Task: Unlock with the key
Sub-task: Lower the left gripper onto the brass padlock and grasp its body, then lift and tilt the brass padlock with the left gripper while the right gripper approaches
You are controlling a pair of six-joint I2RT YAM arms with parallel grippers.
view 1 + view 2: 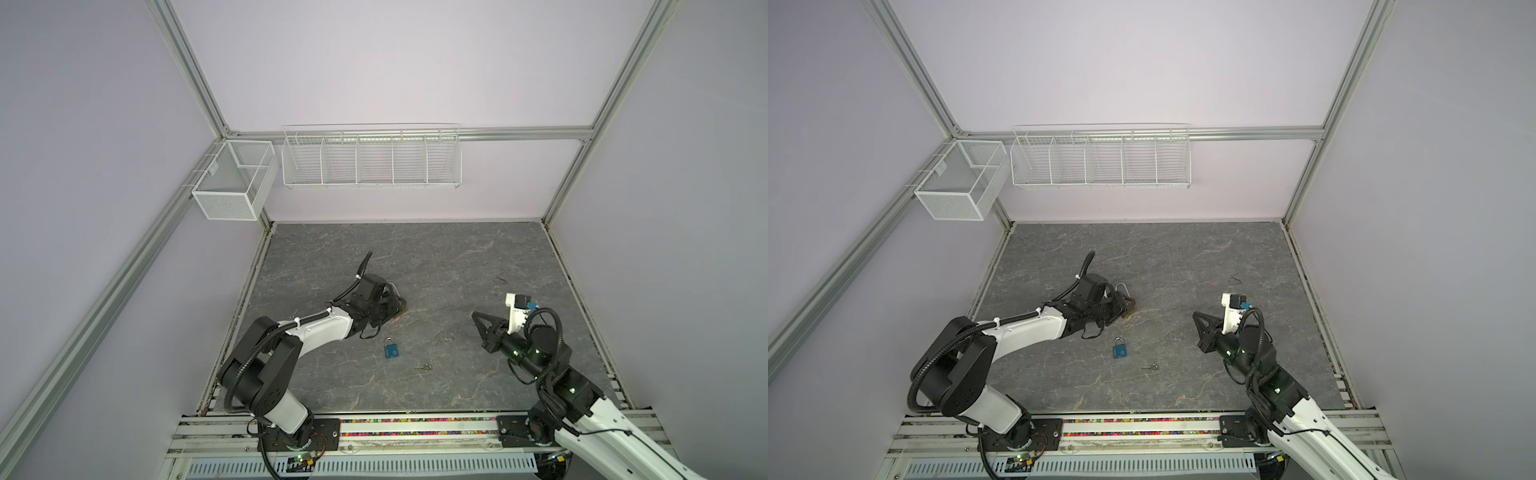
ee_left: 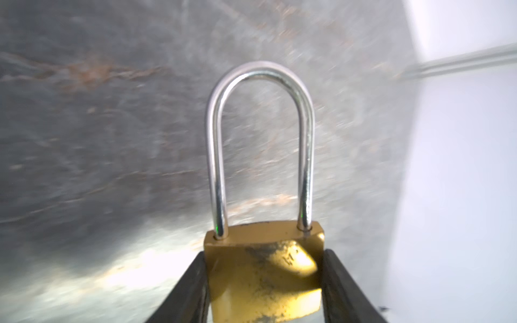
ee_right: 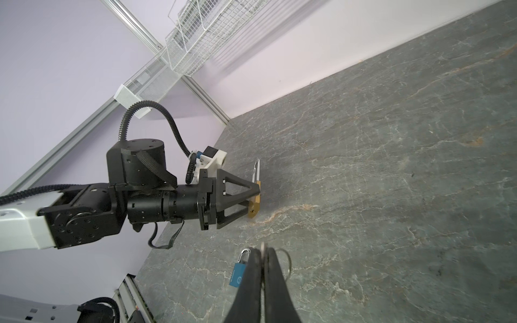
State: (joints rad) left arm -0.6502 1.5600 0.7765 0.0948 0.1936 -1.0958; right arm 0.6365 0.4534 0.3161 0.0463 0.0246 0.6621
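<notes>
left gripper (image 1: 395,303) sat just 9 o'clock of table (image 1: 415,257) centre, reaching toward 2 o'clock, and was clamped on the brass padlock (image 1: 402,310). left wrist view had one of the fingers (image 2: 193,288) pressed on each narrow side of the gold body, flat face toward the camera. padlock long axis ran roughly 11–5 in both top views, crosswise to the gripper's reach, with the shackle (image 2: 260,68) end toward 11 and the body end toward 5. both shackle legs were seated in the body. couldn't tell whether the lower corner touched the table or hung clear. right gripper (image 1: 477,316) was on the 3 o'clock side of the table, tips aimed toward 10 o'clock, well apart from the brass padlock. its jaws were pinched together on the key (image 3: 263,246), which showed edge-on as a thin metal strip poking just past the tips, long axis in line with the fingers, wire ring (image 3: 288,263) hanging beside one finger. which way the teeth faced wasn't readable. blue padlock (image 1: 391,350) lay flat at 6 o'clock of the left gripper, shackle end toward 12, body toward 6. loose key (image 1: 424,367) lay near it at 4 o'clock, not touching, long axis about 9–3
</notes>
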